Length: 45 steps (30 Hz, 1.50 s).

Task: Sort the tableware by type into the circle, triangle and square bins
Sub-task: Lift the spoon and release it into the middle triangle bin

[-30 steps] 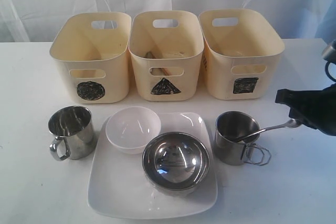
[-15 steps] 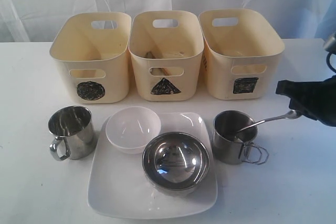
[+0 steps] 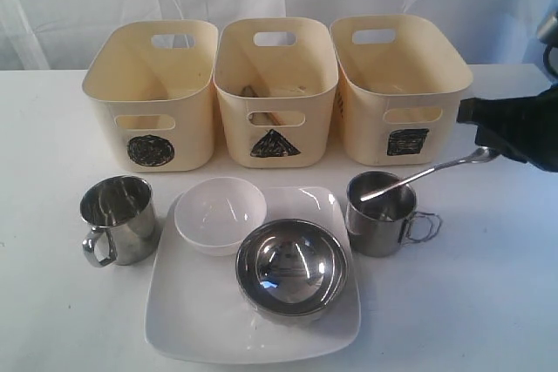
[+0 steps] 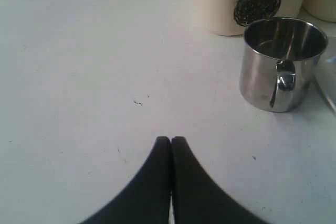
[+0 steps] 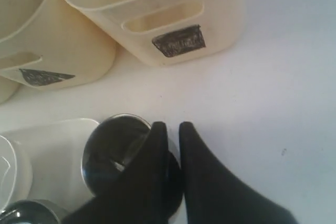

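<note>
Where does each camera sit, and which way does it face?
Exterior view: raised before the table, facing the triangle bin; shows the right end effector holding the spoon.
Left wrist view: low over the table, facing left mug and circle bin; shows shut left end effector.
Right wrist view: above the table, looking down on right mug and square bin; shows right end effector.
Shared: exterior view also sees both mugs.

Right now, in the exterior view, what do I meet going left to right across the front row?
From the left: left steel mug, small white bowl, steel bowl, right steel mug, spoon, right gripper. The square plate spans both bowls, so it is left out.
</note>
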Motion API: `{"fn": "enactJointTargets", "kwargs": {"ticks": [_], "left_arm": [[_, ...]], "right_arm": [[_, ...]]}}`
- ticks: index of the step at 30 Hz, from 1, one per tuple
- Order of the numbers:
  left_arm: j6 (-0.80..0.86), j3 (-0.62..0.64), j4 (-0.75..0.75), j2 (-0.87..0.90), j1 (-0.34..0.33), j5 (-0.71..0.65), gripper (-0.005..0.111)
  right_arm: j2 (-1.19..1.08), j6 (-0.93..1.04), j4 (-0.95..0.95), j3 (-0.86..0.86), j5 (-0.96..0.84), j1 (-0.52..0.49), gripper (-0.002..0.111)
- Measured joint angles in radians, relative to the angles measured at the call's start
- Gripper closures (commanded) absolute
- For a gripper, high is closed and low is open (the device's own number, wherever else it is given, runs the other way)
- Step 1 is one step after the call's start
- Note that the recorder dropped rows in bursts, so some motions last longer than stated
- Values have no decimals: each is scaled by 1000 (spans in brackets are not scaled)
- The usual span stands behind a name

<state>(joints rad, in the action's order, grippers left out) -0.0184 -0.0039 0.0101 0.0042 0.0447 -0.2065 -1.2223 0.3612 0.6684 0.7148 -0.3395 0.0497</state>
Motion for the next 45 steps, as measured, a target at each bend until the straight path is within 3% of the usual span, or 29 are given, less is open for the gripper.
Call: {"fn": "enactJointTargets", "kwargs": {"ticks": [10,19,26,33,35,40,45], "left_arm": [[0,0,0,0,0,0,107],[0,0,0,0,0,0,107],[0,0,0,0,0,0,107],[0,0,0,0,0,0,107],[0,0,0,0,0,0,107],[0,0,0,0,0,0,107],[0,0,0,0,0,0,107]], "right_arm": [[112,6,6,75,-23,0,108],[73,9,103,163,96,0,108],[-169,19,142,349,255,127,108],[-479,28,142,587,298,250,108],[-544,66,142,650,290,269,101],[-632,118,142,749,167,280,73],[-653,122,142,771,138,280,64]]}}
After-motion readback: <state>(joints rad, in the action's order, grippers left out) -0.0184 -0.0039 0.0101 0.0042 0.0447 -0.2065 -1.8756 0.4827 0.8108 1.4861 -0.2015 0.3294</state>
